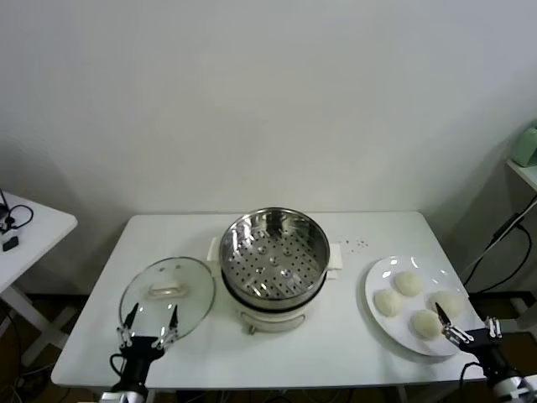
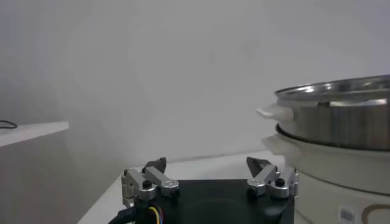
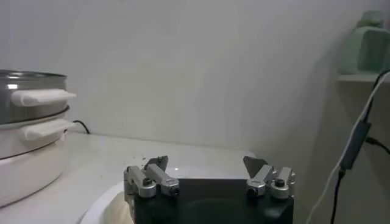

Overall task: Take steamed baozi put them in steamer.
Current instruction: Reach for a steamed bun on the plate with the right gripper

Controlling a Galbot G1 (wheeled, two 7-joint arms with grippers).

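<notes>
On the white table (image 1: pixel 352 336), four baozi (image 1: pixel 409 284) are plated right of the steamer (image 1: pixel 274 256), reachable by the wide-jawed right gripper (image 1: pixel 466 327); the left gripper (image 1: pixel 151 317), also wide, is parked.

Steamer (image 1: pixel 273 262) top: uncovered, open from above.
Between steamer and plate (image 1: pixel 375 281): bare table (image 1: pixel 352 336).
Left of steamer: glass lid (image 1: pixel 167 295) lies close.
</notes>
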